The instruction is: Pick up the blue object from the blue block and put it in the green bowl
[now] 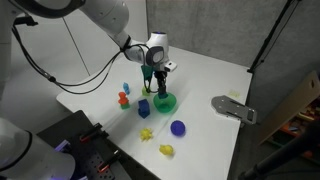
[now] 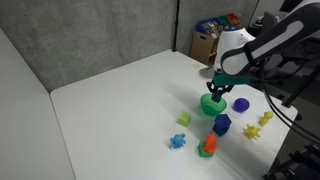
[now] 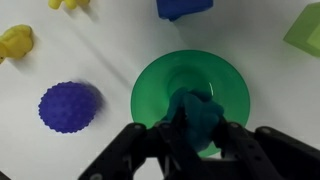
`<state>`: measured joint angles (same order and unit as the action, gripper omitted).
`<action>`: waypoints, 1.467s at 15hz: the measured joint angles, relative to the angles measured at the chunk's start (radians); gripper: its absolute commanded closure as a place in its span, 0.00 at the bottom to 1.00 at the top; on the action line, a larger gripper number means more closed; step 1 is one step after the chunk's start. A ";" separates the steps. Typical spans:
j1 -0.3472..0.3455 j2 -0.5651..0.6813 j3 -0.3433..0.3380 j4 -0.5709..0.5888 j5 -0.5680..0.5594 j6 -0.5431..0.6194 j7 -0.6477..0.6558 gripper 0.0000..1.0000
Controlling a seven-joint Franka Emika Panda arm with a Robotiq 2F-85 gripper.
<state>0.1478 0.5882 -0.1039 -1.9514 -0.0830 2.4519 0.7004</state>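
Note:
My gripper [image 3: 197, 135] is shut on the blue object [image 3: 195, 115], a small teal piece held between the fingers. It hangs directly above the green bowl [image 3: 150, 80], over the bowl's near half. Both exterior views show the gripper [image 1: 160, 80] [image 2: 216, 88] just above the bowl [image 1: 165, 101] [image 2: 212, 103]. The blue block [image 3: 183, 8] stands on the table beside the bowl, with nothing on its top, and shows in both exterior views [image 1: 144, 108] [image 2: 222, 124].
A dark-blue ball [image 3: 70, 106] [image 1: 177, 127] lies near the bowl. Yellow pieces [image 3: 15, 42] [image 1: 166, 150], a light-green block [image 3: 305, 28] [image 2: 184, 119], a red-orange piece [image 1: 123, 99] and a light-blue piece [image 2: 179, 140] are scattered around. A grey fixture [image 1: 233, 108] sits at the table edge.

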 measured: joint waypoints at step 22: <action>0.042 -0.349 0.080 -0.153 0.023 -0.222 -0.104 0.00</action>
<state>0.1896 0.2388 -0.0235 -2.1040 -0.0600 2.2304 0.5960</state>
